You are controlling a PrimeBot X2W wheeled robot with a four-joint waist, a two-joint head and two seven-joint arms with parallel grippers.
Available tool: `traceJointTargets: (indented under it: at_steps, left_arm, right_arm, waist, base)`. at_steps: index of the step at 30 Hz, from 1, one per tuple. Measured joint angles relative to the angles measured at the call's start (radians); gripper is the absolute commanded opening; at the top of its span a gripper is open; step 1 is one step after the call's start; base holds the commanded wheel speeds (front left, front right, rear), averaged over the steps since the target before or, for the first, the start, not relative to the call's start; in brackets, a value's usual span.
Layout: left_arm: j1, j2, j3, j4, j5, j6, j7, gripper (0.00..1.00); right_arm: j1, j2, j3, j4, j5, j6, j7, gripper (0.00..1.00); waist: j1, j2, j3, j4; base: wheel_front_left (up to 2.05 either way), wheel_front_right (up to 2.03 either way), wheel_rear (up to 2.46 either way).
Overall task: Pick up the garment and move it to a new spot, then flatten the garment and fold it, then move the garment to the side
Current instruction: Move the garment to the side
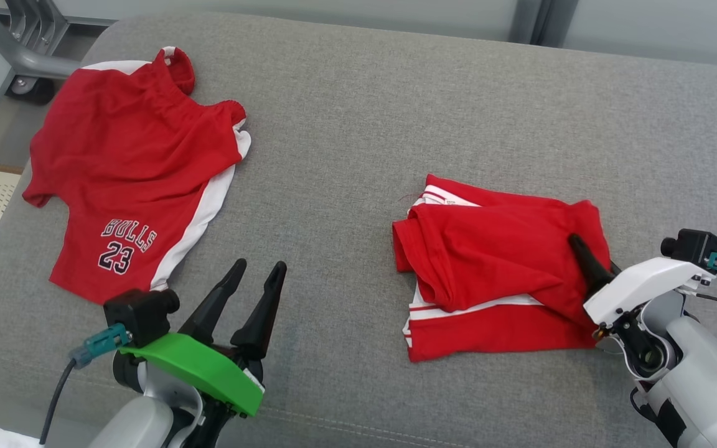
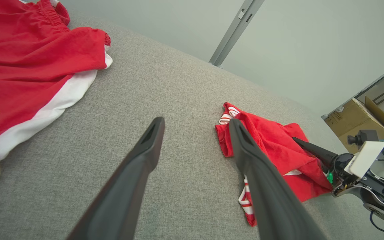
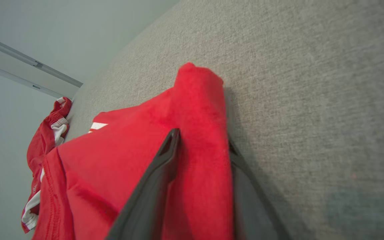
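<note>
Cloth from the folded red garment is filling the gap of the right gripper. Its two fingers are straddling the garment's right-hand edge, one lying on top and the other sitting at the underside against the grey cushion. Whether they are already pinching it firmly I cannot tell. That edge hold is probably being chosen so the stacked layers lift together, which suggests the fold is done and the move to the side is what is beginning. The garment is lying at the right of the cushion, well apart from a pair of red Bulls shorts that is sprawling loosely at the far left. The left gripper is hovering with fingers apart above bare cushion near the front, holding nothing, likely waiting clear so it is not snagging either piece.
</note>
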Motion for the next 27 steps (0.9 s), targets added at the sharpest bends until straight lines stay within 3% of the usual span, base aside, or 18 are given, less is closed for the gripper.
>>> traceJointTargets:
  at_steps: [14, 27]
  left_arm:
    - [0.001, 0.001, 0.011, 0.01, 0.0, 0.0, -0.005, 1.0]
    - [-0.004, 0.023, 0.021, -0.082, 0.025, 0.001, -0.011, 1.0]
  right_arm:
    - [-0.081, -0.023, 0.038, -0.075, -0.021, 0.009, -0.043, 0.0]
    - [-0.162, -0.151, 0.016, -0.111, -0.022, 0.009, -0.033, 0.0]
  waist:
    - [0.0, 0.0, -0.027, -0.063]
    - [0.0, 0.0, 0.017, -0.157]
  base:
    - [0.0, 0.0, 0.0]
    - [0.0, 0.0, 0.0]
